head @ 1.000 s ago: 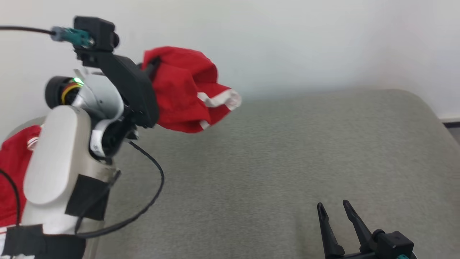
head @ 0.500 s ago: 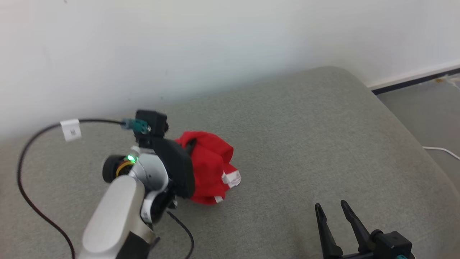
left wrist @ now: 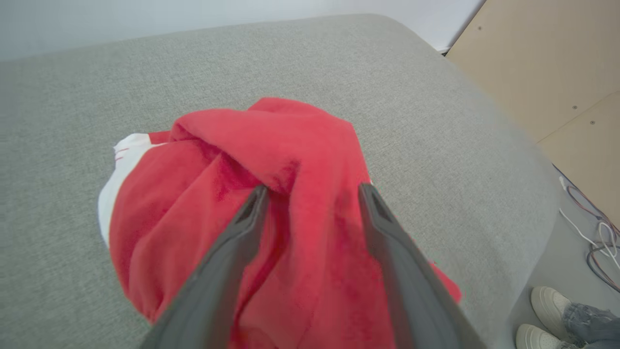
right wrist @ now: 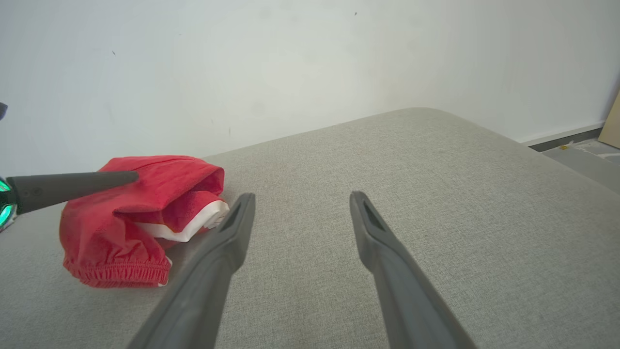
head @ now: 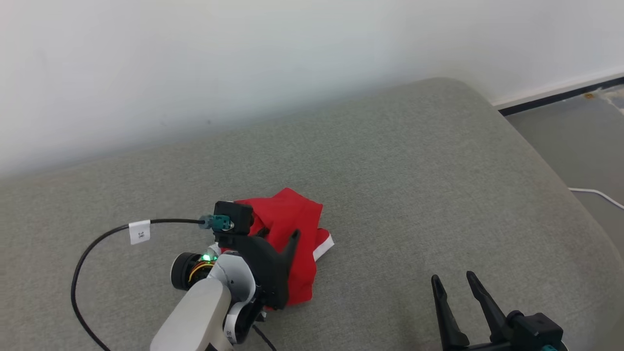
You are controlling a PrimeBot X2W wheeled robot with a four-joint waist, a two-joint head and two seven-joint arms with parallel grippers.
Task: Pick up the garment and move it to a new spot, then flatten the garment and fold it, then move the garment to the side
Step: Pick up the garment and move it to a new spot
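Limp, light-looking red cloth garment with white trim lies bunched beneath the spread-jawed left gripper; right gripper hovers, jaws apart. Its gathered hem looks grippable.

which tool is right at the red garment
The left tool: its spread fingers sit over the crumpled red garment. The right tool is over bare grey cushion, apart from it.

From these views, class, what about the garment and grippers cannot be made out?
Head view: left gripper covers the near side of the garment.
Left wrist view: garment cut off by bottom edge; crumpled, its type unclear.
Head view: right gripper cropped by bottom edge.
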